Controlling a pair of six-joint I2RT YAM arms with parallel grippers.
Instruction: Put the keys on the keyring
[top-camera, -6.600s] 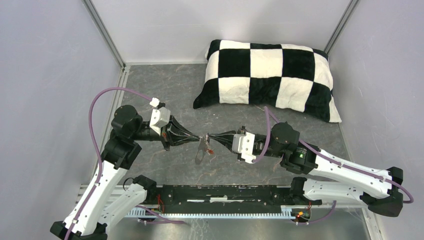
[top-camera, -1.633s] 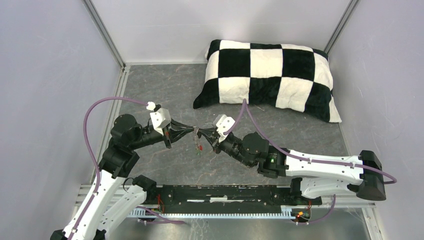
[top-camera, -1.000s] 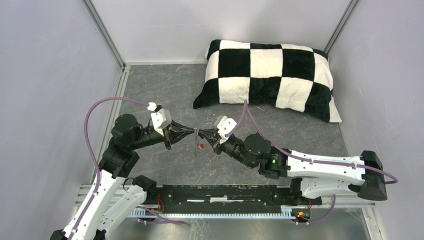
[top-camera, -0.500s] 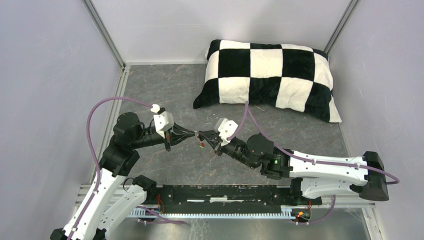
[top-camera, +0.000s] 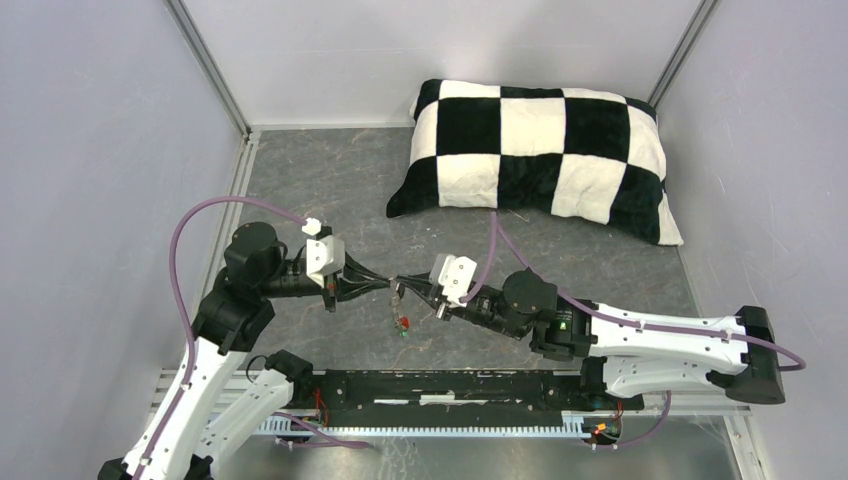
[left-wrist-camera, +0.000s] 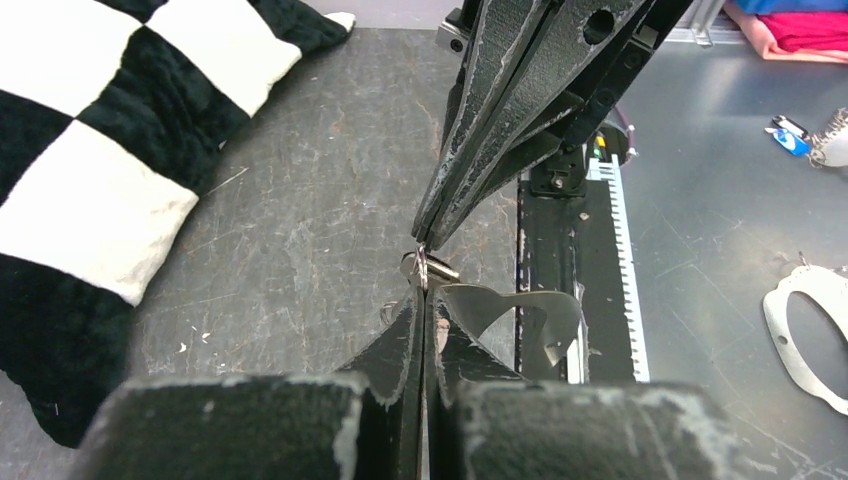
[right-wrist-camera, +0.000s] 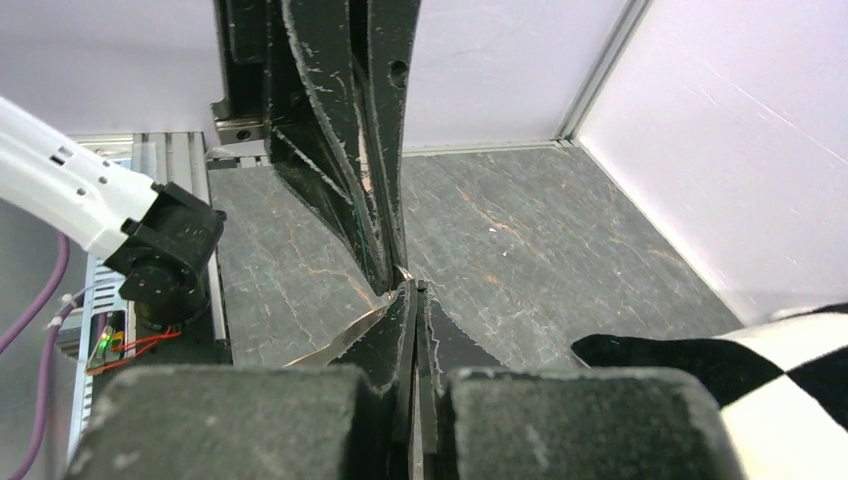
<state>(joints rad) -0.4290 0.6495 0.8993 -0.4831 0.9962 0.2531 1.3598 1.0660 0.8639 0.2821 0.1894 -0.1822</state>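
Walls: we see 3 plain pale-grey panels.
Floor: dark grey mat, marbled and scratched.
Corner posts: 2 slanted metal profiles.
Pillow: black-and-white checked, lying at back right.

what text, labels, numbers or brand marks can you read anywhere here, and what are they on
None can be read in any view.
Checked pillow: pattern only, no label showing.
White toothed strip: teeth only, no numbers.
Small blue item on the metal surface: too small and blurred to read.
Key tags: too small to read.
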